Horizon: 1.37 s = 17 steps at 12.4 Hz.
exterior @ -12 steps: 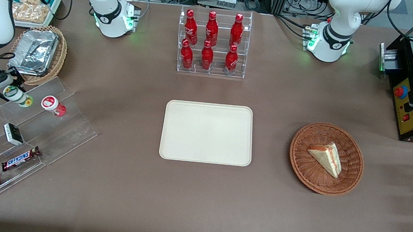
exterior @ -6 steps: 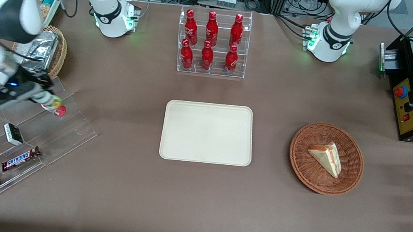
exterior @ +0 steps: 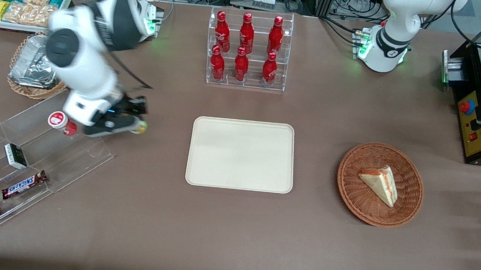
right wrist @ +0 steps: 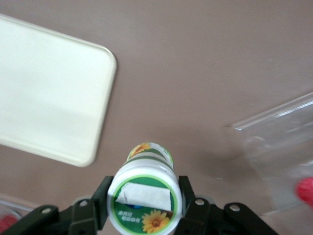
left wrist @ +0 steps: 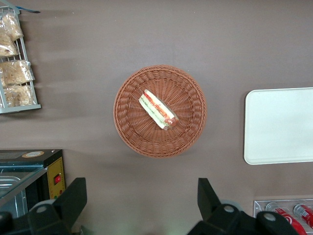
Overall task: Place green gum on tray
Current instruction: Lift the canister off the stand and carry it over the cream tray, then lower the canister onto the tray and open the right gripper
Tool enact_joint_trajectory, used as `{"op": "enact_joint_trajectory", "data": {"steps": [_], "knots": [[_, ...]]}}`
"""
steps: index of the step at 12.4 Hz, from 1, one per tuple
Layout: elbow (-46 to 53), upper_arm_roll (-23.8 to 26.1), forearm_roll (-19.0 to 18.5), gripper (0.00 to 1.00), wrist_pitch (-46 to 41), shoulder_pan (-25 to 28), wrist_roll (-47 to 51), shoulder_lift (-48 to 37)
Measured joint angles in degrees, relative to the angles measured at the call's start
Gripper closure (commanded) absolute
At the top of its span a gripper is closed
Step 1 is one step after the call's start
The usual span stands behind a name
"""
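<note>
Slippage was the main risk: the pincer (exterior: 130,122) clenched the green gum (right wrist: 145,199) by its sides, aloft over bare bench short of the tray (exterior: 242,154), so a jolt might drop it early. Nearby, the red-lidded bottle (exterior: 62,122) on its clear stand (exterior: 52,150) blocked nothing.

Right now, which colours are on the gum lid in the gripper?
Green gum lid: green rim, white patch, yellow sunflower; the gripper holds it. Right wrist view.
</note>
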Motion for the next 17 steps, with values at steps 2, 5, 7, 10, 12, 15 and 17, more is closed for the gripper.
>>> {"op": "enact_joint_trajectory", "data": {"steps": [2, 5, 7, 10, 12, 15, 17], "knots": [[6.3, -0.01, 0.02, 1.0, 0.06, 5.02, 11.28, 6.2], [13.69, -0.03, 0.08, 1.0, 1.28, 10.29, 24.02, 14.66], [16.92, -0.07, 2.07, 1.0, 3.45, 12.24, 29.01, 18.79], [19.02, -0.08, 5.17, 1.0, 9.65, 14.31, 33.62, 23.21], [20.89, -0.14, 5.19, 1.0, 11.7, 16.47, 36.44, 26.5], [23.09, -0.51, 5.19, 1.0, 13.11, 19.11, 37.71, 30.85], [23.58, -0.82, 5.04, 1.0, 13.6, 19.79, 37.73, 32.49]]}}
